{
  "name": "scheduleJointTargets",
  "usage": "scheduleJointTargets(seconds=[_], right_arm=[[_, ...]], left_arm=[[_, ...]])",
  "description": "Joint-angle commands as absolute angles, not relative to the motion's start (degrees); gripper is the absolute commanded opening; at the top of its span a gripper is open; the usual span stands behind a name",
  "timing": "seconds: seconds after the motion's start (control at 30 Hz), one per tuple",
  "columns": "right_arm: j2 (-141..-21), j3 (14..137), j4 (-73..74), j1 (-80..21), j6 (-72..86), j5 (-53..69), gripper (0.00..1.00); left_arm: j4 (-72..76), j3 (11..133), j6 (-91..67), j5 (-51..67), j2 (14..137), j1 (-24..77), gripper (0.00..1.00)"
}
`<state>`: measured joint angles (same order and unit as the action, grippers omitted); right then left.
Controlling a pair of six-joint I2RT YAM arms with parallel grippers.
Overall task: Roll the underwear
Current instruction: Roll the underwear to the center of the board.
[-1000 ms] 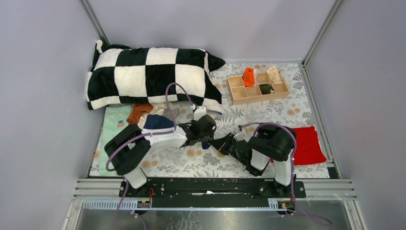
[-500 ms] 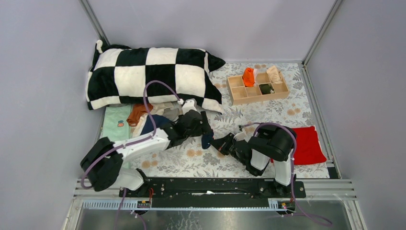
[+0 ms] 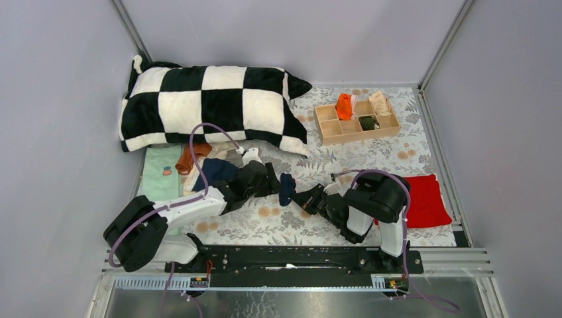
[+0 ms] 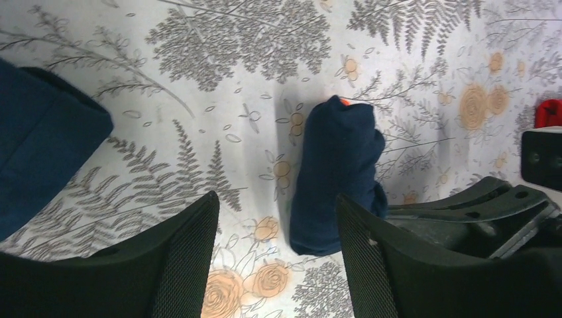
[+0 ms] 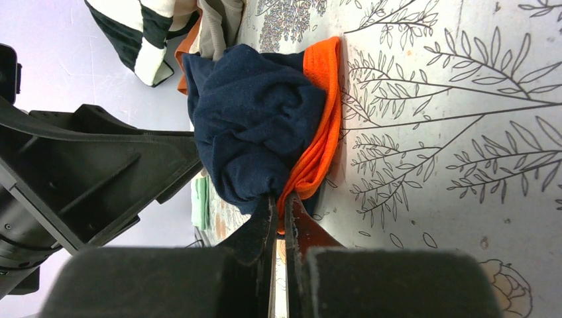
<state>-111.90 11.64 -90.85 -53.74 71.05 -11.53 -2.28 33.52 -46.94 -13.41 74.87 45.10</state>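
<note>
- Hovering left of the rolled navy brief (image 4: 338, 172), the left gripper (image 4: 277, 199) is standing with jaws spread, gripping nothing.
- Lying on the floral sheet (image 3: 371, 162) between both grippers, that brief is pointing its long axis from the near edge toward the checked pillow (image 3: 212, 103), orange trim at the far end.
- Pinching the roll's near end, the right gripper (image 5: 278, 202) is clamping cloth; it should probably be holding the layers tight, lifting evenly so nothing is unwinding.
</note>
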Motion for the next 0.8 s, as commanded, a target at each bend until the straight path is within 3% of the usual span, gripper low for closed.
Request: scheduleJointTargets(seconds=[0.0, 0.5, 0.67, 0.77], right_arm=[[-113.26, 10.98, -87.87, -53.53, 71.11, -13.57, 0.0], [-115.35, 11.08, -89.06, -53.52, 72.15, -12.91, 0.0], [-115.3, 10.98, -89.04, -53.48, 72.23, -12.96, 0.0], [-115.38, 11.07, -88.93, -53.51, 72.29, -12.83, 0.0]], left_arm=[[5.04, 34.07, -45.69, -10.57, 76.74, 44.5, 0.68], [9.97, 33.93, -46.39, -6.51, 77.02, 44.56, 0.53], [11.38, 34.2, -46.29, -4.28, 79.66, 44.56, 0.39], [12.76, 33.78, -46.47, -3.31, 80.33, 44.55, 0.35]])
